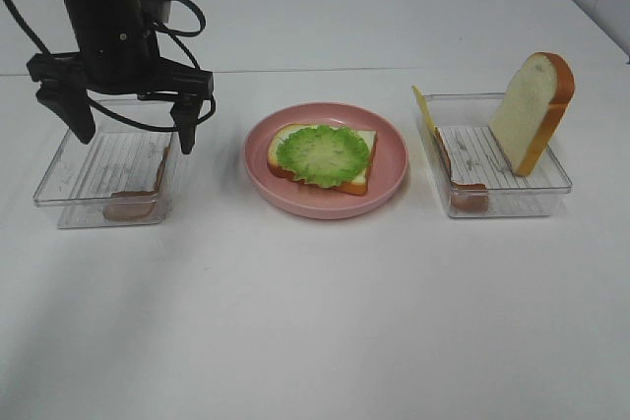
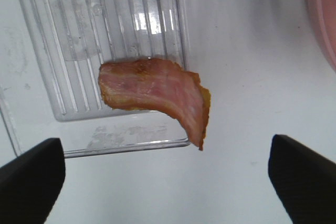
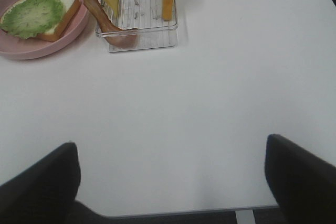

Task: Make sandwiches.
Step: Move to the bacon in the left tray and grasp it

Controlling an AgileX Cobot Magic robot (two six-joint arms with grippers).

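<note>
Left jaws, spread wide, hover over the bacon strip [image 2: 157, 95] at the edge of the clear tray [image 2: 79, 51]; I should descend centred, pinching mid-strip.

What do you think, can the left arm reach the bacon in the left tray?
Probably yes: the left gripper hangs open over the left tray, and the bacon lies uncovered at its edge.

plate [image 1: 394, 172], centre: lettuce [image 1: 323, 154] on bread slice [image 1: 283, 150] | in left tray [image 1: 98, 159]: bacon [image 1: 128, 209] | in right tray [image 1: 482, 156]: upright slice [image 1: 532, 110], cheese [image 1: 421, 110], bacon strip [image 1: 470, 196]
</note>
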